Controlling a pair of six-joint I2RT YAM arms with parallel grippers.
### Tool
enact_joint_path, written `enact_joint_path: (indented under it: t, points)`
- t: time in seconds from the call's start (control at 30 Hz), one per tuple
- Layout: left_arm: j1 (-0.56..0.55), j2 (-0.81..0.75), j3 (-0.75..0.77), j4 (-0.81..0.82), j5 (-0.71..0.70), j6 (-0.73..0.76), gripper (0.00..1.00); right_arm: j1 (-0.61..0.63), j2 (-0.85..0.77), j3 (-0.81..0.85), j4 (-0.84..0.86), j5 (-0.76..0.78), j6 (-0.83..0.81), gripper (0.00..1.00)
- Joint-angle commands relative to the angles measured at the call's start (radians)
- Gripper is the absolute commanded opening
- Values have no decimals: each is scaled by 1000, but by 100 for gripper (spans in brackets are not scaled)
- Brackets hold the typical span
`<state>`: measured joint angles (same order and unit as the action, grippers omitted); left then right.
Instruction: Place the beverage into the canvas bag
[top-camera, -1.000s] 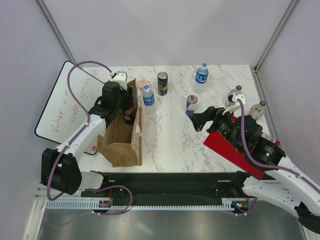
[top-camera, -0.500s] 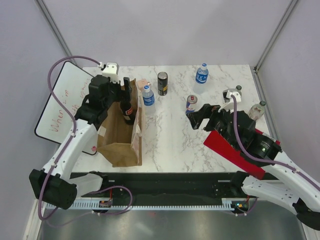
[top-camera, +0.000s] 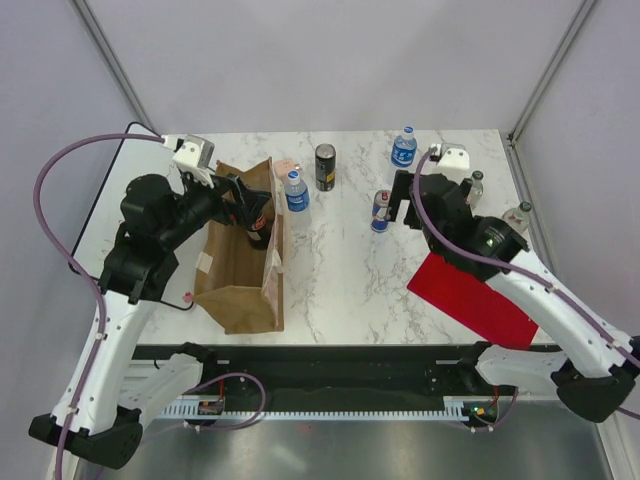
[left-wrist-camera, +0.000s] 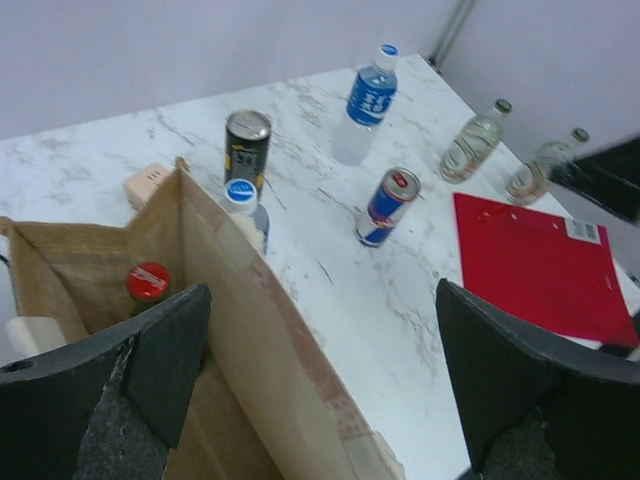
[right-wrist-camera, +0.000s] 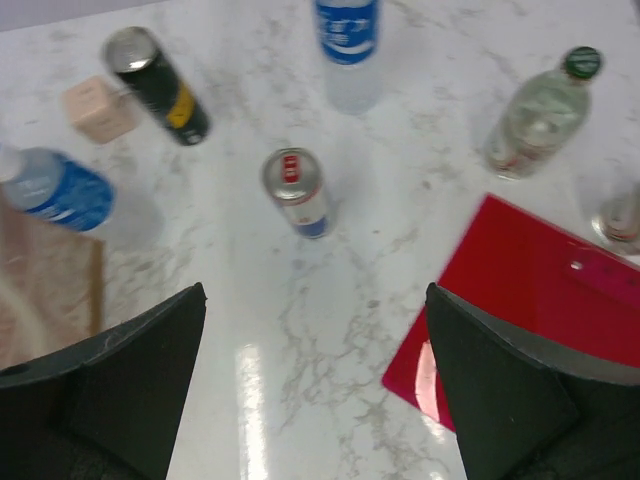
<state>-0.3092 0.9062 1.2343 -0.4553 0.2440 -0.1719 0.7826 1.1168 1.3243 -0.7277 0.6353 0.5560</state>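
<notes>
Step in hand: drop-off at the canvas bag (top-camera: 240, 285), by judgement finished; a red-capped bottle (left-wrist-camera: 148, 282) stands upright inside it, near its far wall.
Left tool (left-wrist-camera: 322, 330): spread wide and empty, above the bag's open mouth, apart from the bottle.
Right tool (right-wrist-camera: 315, 330): spread wide and empty, above the red-and-blue can (right-wrist-camera: 297, 192) at mid-counter.
Bag position: near the left edge of the counter (top-camera: 340, 280), upright, mouth open.
Next move, judged: the right tool descends squarely over the can and pinches it. The left tool need not first draw away from the bag mouth.
Neighbours: a small water bottle (top-camera: 295, 190) stands just beside the bag's far right corner, with a black can (top-camera: 325, 166) near it.
Open room: bare counter lies between bag and can. A red folder (top-camera: 470, 300) fills the near right, and two clear bottles (top-camera: 474, 186) stand by the right edge.
</notes>
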Motion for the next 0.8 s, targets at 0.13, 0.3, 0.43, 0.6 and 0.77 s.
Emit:
enact_joint_path:
  t: [0.13, 0.3, 0.43, 0.6, 0.77]
  points:
    - [1, -101, 2, -126, 160, -83, 100, -368, 74, 50, -176, 84, -24, 98]
    - [1, -200, -47, -151, 79, -103, 100, -544, 110, -11, -174, 213, 4, 98]
    - [1, -271, -107, -163, -14, -94, 100, -678, 140, -45, -83, 80, -71, 98]
    - [-1, -317, -133, -203, -139, -71, 99, -778, 189, -42, -21, -66, -159, 98]
    - [-13, -362, -183, -197, -221, -58, 99, -893, 247, -69, 63, -195, -211, 98]
